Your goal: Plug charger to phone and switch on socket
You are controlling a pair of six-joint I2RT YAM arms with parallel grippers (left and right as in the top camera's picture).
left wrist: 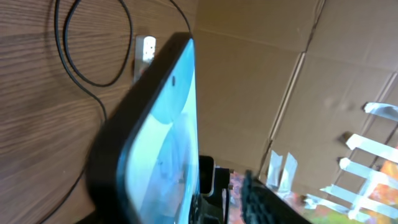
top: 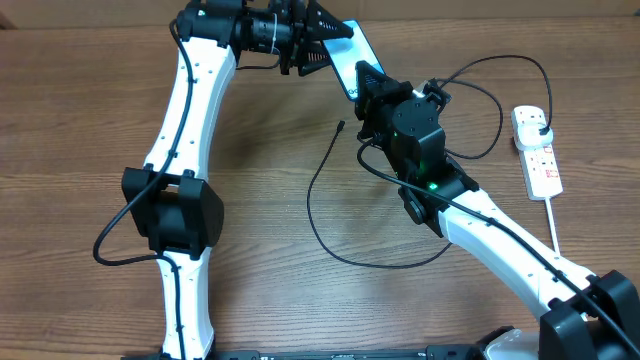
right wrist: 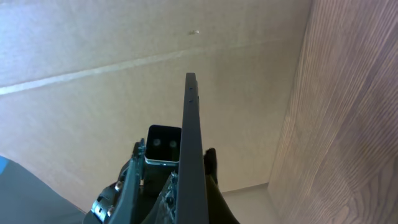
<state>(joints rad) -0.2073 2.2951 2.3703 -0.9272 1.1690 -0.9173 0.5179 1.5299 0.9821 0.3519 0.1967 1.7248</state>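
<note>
Wooden table [top: 262,232], right end effector [top: 368,80] clamped on phone [top: 350,60]

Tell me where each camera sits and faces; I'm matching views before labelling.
Overhead: above the table, looking straight down; both arms show, left pincer and right pincer at the phone.
Left wrist: on the left arm, looking along the phone's screen toward a cardboard wall; dark pincer parts at the bottom.
Right wrist: on the right arm, looking along the phone edge-on toward cardboard; dark pincer parts beside it.
Shared: all show the phone; overhead and left wrist show the charger.
</note>
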